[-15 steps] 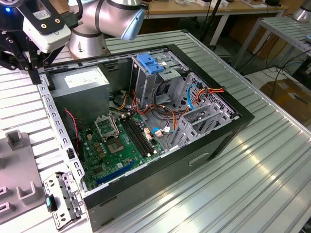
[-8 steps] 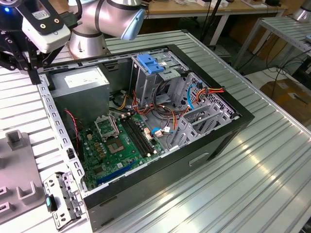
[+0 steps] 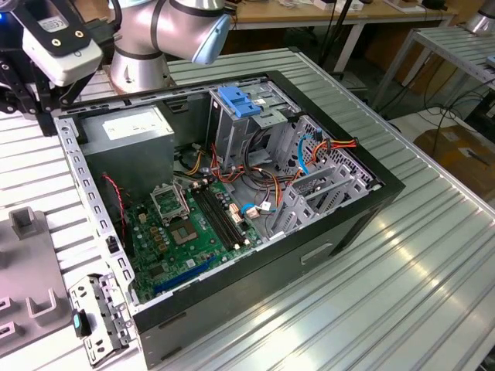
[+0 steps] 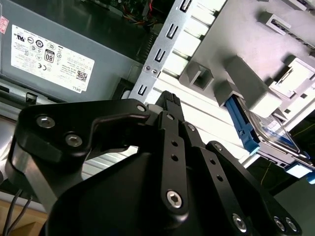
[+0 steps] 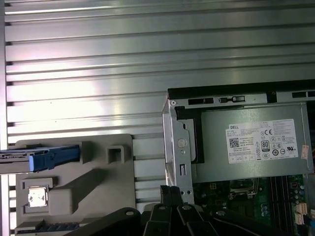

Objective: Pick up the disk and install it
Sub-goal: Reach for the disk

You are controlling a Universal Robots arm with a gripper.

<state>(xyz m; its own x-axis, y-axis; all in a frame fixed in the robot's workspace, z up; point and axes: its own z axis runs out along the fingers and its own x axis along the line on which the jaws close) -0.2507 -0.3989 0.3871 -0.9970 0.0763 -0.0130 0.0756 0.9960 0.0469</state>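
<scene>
Both fingers of the hand [image 4: 169, 97] meet, empty; disk [image 4: 275, 133] apart.

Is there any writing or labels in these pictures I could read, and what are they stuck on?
White sticker on the grey box: a logo, a code square, round marks and fine print, the print too small to read.
Small red sticker on the same box: too small to read.
Label on the disk: blurred, unreadable.
</scene>
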